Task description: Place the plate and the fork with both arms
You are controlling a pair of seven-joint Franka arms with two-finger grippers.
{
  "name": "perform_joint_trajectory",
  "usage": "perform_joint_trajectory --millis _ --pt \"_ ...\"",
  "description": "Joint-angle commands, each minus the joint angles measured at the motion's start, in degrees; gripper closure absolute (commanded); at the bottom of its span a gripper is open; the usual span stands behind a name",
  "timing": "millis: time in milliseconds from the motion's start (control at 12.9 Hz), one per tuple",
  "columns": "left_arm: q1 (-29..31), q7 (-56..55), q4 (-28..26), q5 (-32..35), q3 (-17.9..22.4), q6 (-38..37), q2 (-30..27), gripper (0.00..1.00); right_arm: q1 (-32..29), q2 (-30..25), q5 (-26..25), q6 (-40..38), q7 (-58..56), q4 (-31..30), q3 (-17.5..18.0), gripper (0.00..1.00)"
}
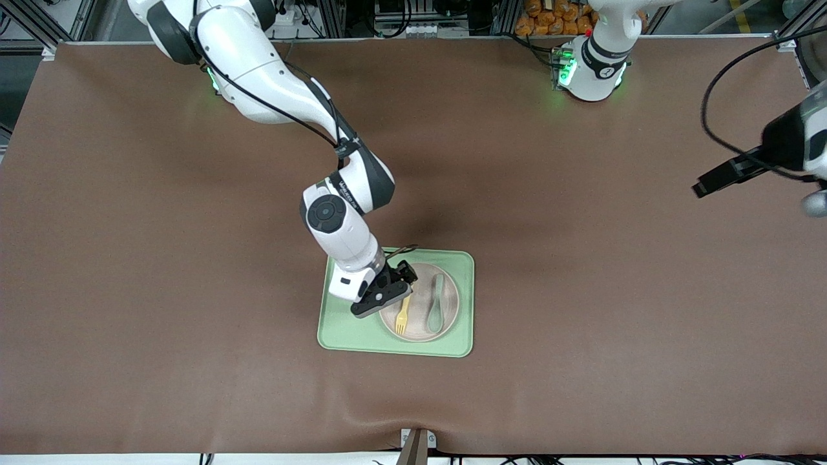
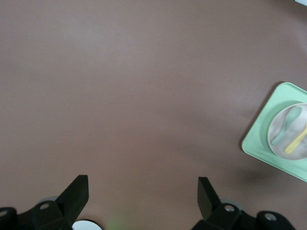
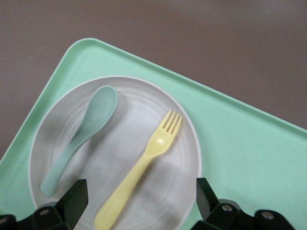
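Observation:
The pale plate (image 1: 418, 327) lies on the light green tray (image 1: 349, 336). The yellow fork (image 1: 402, 314) and a grey-green spoon (image 1: 435, 303) lie side by side in the plate. My right gripper (image 1: 386, 298) hangs open just above the plate, over the fork's handle end. In the right wrist view its fingers (image 3: 76, 191) straddle the fork (image 3: 153, 148) handle above the plate (image 3: 139, 115), without touching it. My left gripper (image 1: 704, 186) is open and empty, high over bare table at the left arm's end; the left wrist view shows the gripper (image 2: 142, 184) above the brown mat.
The brown mat (image 1: 194, 290) covers the whole table. The tray (image 2: 261, 143) with plate (image 2: 276, 132), fork (image 2: 296, 141) and spoon (image 2: 288, 124) shows far off in the left wrist view. A spoon (image 3: 91, 124) and tray (image 3: 240, 143) show in the right wrist view.

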Motion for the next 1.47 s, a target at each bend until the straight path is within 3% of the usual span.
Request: perform_joint_trajectory --millis 0,232,930,1007,1162,1239,1394 --pt "4.85 9.49 -1.48 1.72 -0.41 0.61 -0.71 0.00 1.44 2.99 0.59 0.91 0.28 3.31 -0.71 0.00" --pt "6.80 11.90 -1.13 5.41 -0.50 1.14 -0.36 0.00 1.71 4.23 0.51 3.82 0.72 3.04 -0.71 0.00" --pt "5.49 16.48 -1.66 4.63 -0.50 2.62 -2.11 0.00 2.85 5.02 0.68 3.73 5.20 1.29 -0.71 0.00" --pt "2.96 16.57 -2.27 4.10 1.24 2.72 -2.81 0.00 2.85 5.19 0.68 3.65 5.29 1.28 -0.71 0.00" --pt "-8.61 18.40 -2.89 3.75 13.41 2.55 -3.86 0.00 2.77 5.28 0.77 3.65 7.03 0.94 -0.71 0.00" --pt "-13.11 18.76 -2.98 3.83 17.39 2.46 -3.96 0.00 2.85 5.28 0.68 3.65 7.92 0.93 -0.71 0.00" --pt "-14.47 18.76 -2.80 3.57 18.49 2.98 -3.09 0.00 2.85 5.37 0.59 3.73 7.92 0.93 -0.71 0.00"
